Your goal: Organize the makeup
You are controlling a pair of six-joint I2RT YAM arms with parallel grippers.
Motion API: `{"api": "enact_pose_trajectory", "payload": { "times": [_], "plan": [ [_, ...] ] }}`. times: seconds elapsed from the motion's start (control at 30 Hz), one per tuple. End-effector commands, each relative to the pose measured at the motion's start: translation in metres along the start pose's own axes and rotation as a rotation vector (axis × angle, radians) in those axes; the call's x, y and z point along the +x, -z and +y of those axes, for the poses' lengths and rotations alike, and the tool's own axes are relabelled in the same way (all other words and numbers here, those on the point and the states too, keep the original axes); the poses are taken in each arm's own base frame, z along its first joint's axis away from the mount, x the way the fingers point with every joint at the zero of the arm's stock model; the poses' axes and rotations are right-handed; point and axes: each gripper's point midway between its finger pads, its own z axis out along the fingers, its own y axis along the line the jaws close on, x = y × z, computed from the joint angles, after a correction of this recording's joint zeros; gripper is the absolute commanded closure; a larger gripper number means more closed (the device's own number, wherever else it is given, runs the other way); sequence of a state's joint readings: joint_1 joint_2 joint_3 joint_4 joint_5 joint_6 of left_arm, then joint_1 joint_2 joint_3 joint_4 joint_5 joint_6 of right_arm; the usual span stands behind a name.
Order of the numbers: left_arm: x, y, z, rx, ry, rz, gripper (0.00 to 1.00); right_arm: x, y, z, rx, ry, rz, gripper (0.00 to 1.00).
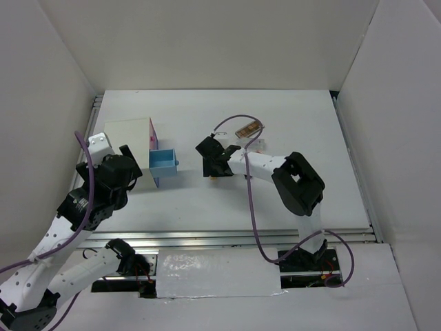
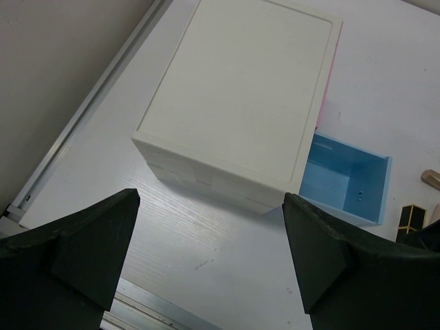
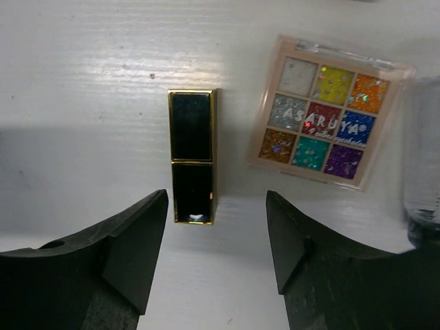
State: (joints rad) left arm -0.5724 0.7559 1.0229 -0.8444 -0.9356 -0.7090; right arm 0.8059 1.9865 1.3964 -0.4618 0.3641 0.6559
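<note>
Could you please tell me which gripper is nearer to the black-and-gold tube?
Right. The right gripper hangs over the black-and-gold tube, with its open fingers on either side of the tube's near end. The left gripper is away by the white box.

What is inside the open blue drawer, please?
The blue drawer looks empty apart from a tiny dark speck; whatever sits at its back, under the white box, is covered.
</note>
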Motion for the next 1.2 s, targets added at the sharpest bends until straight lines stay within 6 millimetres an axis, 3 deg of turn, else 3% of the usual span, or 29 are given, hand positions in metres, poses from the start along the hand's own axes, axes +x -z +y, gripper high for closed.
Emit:
{"api": "enact_pose_trajectory", "payload": {
  "times": [0.0,0.33,0.37,0.5,0.63,0.8,0.87,1.07,1.17],
  "plan": [
    [-0.013,0.003,-0.004,0.019,0.025,-0.026,0.01,-0.005,0.001,0.012,-0.024,-0.003,-0.016,0.34],
    [-0.014,0.004,-0.002,0.02,0.032,-0.032,0.01,0.002,-0.011,0.017,-0.031,0.021,0.008,0.55],
    [-0.014,0.004,-0.002,0.02,0.031,-0.032,0.01,0.002,-0.01,0.017,-0.034,0.026,0.009,0.62],
    [-0.013,0.003,-0.002,0.015,0.029,-0.031,0.01,-0.008,0.003,0.023,-0.065,0.033,-0.029,0.67],
    [-0.013,0.003,-0.002,0.017,0.028,-0.029,0.01,-0.037,0.043,0.035,-0.151,0.043,-0.124,0.71],
    [-0.013,0.003,-0.003,0.023,0.031,-0.031,0.01,-0.072,0.1,0.055,-0.309,0.262,-0.281,0.75],
    [-0.014,0.004,-0.004,0.035,0.035,-0.035,0.01,-0.076,0.112,0.065,-0.383,0.34,-0.306,0.8],
    [-0.017,0.007,-0.002,0.045,0.054,-0.05,0.01,-0.081,0.173,0.1,-0.684,0.672,-0.432,0.78],
    [-0.017,0.007,-0.002,0.045,0.053,-0.051,0.01,-0.084,0.181,0.112,-0.742,0.745,-0.454,0.77]
  ]
}}
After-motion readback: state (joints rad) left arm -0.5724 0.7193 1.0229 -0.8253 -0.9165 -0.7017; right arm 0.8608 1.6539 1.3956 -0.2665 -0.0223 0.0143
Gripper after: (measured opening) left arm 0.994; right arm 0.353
